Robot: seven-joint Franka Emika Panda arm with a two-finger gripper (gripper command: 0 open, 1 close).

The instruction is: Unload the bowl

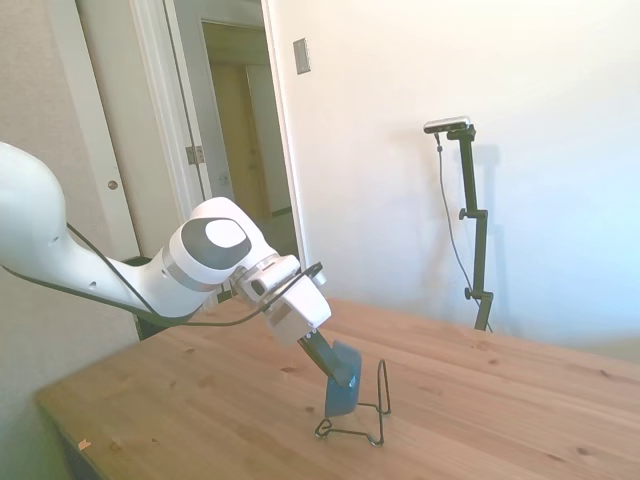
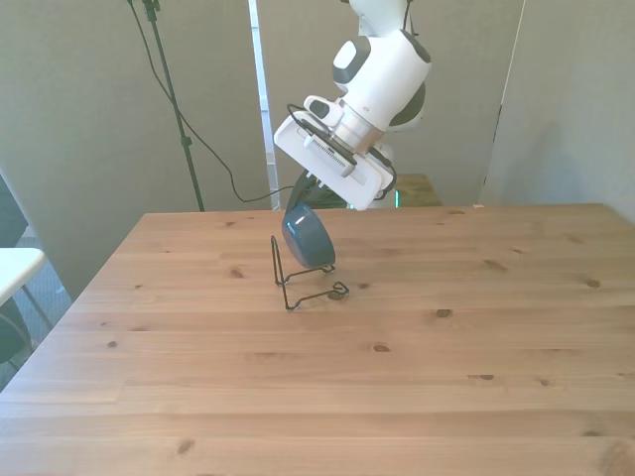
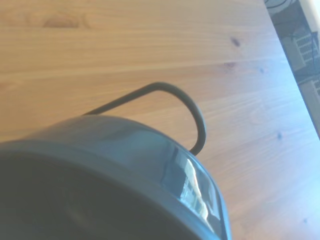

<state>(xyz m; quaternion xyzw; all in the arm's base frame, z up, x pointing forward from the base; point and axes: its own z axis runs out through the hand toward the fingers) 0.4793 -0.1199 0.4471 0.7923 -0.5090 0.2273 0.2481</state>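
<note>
Tool [image 1: 335, 368] grips the blue bowl [image 2: 306, 236] (on edge) just off wire rack [image 2: 298, 283]

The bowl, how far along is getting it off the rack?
Done: the pincer has reached the blue bowl and sits at its upper rim. In hand: the bowl is held on edge just off the wire rack; the grip has closed. Left: carrying it away from the rack and setting it on the table.
</note>
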